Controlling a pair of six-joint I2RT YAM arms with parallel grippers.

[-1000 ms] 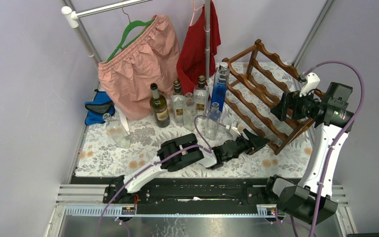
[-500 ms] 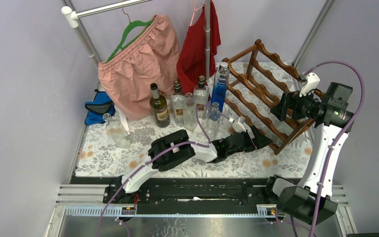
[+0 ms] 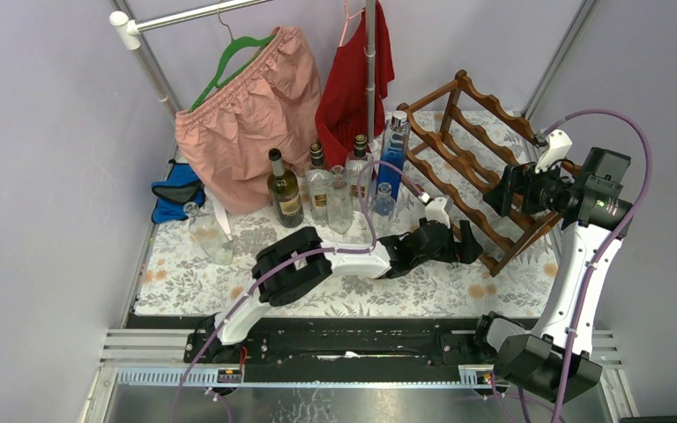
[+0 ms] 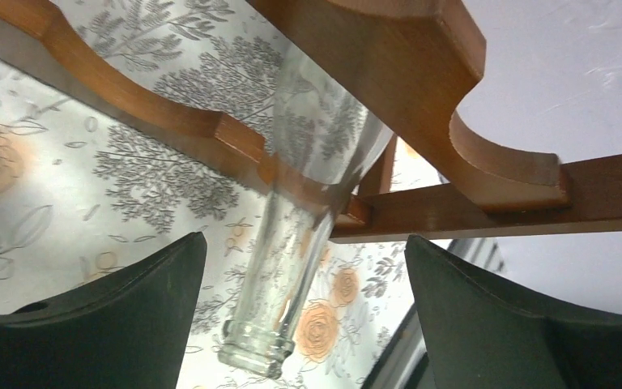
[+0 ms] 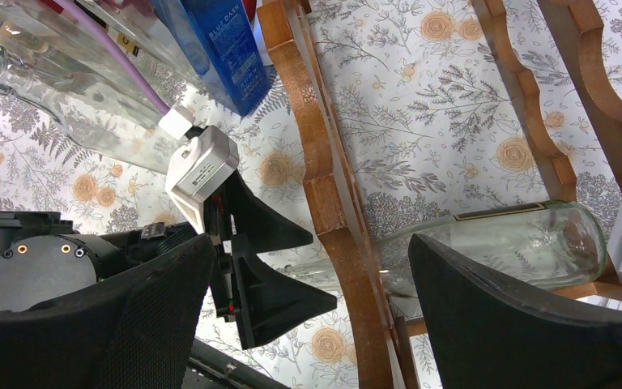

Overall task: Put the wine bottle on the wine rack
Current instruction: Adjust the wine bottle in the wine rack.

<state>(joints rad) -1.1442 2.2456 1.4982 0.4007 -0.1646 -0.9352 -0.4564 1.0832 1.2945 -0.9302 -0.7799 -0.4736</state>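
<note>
The reddish-brown wooden wine rack (image 3: 467,167) stands at the back right. A clear glass wine bottle (image 4: 291,267) lies across its lowest scalloped rails (image 4: 405,49), neck pointing out toward my left gripper. My left gripper (image 4: 305,239) is open, its fingers either side of the neck and apart from it; it sits at the rack's foot (image 3: 474,244). The right wrist view shows the bottle's body (image 5: 502,239) behind a rail (image 5: 332,203), with the left gripper (image 5: 324,269) beside it. My right gripper (image 3: 494,191) hovers open and empty above the rack.
A row of standing bottles is at the back: a dark wine bottle (image 3: 285,189), several clear ones and a blue one (image 3: 391,159). Pink shorts (image 3: 247,115) and a red garment (image 3: 353,79) hang behind. A glass flask (image 3: 214,238) and a blue object (image 3: 176,194) are at left.
My left gripper has turned, barely shifting from its place by the rack's low end. The right arm has not moved.
</note>
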